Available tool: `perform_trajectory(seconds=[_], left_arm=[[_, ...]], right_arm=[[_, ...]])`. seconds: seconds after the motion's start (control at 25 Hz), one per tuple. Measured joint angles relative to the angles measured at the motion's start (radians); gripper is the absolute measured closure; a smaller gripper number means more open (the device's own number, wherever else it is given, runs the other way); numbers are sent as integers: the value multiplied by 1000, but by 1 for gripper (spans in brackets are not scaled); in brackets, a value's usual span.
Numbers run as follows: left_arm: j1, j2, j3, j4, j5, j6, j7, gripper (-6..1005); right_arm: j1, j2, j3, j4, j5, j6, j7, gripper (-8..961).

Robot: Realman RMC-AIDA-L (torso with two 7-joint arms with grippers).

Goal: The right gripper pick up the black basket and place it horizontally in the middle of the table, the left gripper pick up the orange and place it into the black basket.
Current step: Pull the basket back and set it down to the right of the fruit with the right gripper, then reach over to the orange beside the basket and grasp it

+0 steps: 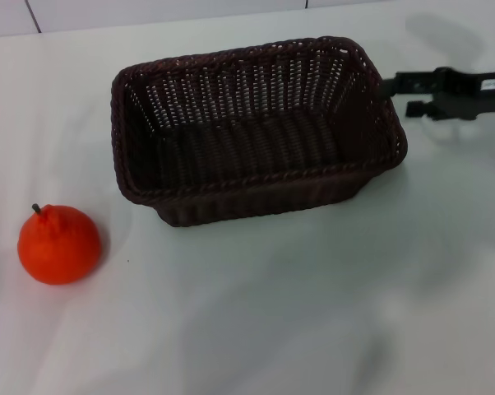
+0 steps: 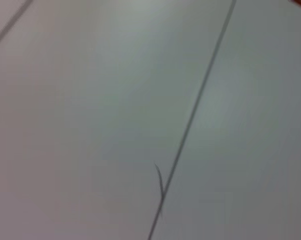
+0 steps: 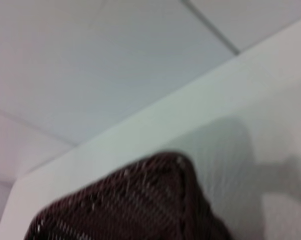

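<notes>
We see the right gripper [image 1: 389,85] at the black basket [image 1: 256,132]'s right end wall, by the rim; can't tell how far it's spread, but it's not gripping. Basket sits mid-table [image 1: 313,313], long side left-right. Orange [image 1: 58,244] near left, well apart. Left gripper isn't visible.

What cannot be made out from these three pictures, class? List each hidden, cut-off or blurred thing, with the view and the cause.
1. Right gripper: head view; the arm behind it is cut off by the frame edge.
2. Left gripper: in no view; the left wrist view shows only a blurred pale surface.
3. Basket in the right wrist view: only one blurred corner, the rest cut off by the frame edge.
4. Orange: its underside against the table is hidden.
</notes>
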Motion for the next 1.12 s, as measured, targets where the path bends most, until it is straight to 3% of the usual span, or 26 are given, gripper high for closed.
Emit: perform_trajectory(seconds=[0.12, 0.24, 0.36, 0.6, 1.12], left_arm=[[35, 28, 98, -36, 13, 65, 5, 274], [38, 63, 177, -35, 66, 129, 6, 279], [26, 81, 218, -36, 139, 199, 6, 284], [1, 86, 230, -37, 282, 301, -1, 294], [-22, 80, 233, -42, 359, 400, -3, 309]], right_arm=[[-19, -18, 9, 0, 66, -9, -21, 58], [-40, -28, 24, -1, 158, -18, -60, 48], [-55, -29, 37, 0, 250, -22, -112, 39], [-78, -14, 42, 12, 404, -24, -199, 43], [-72, 9, 42, 14, 430, -55, -228, 51]])
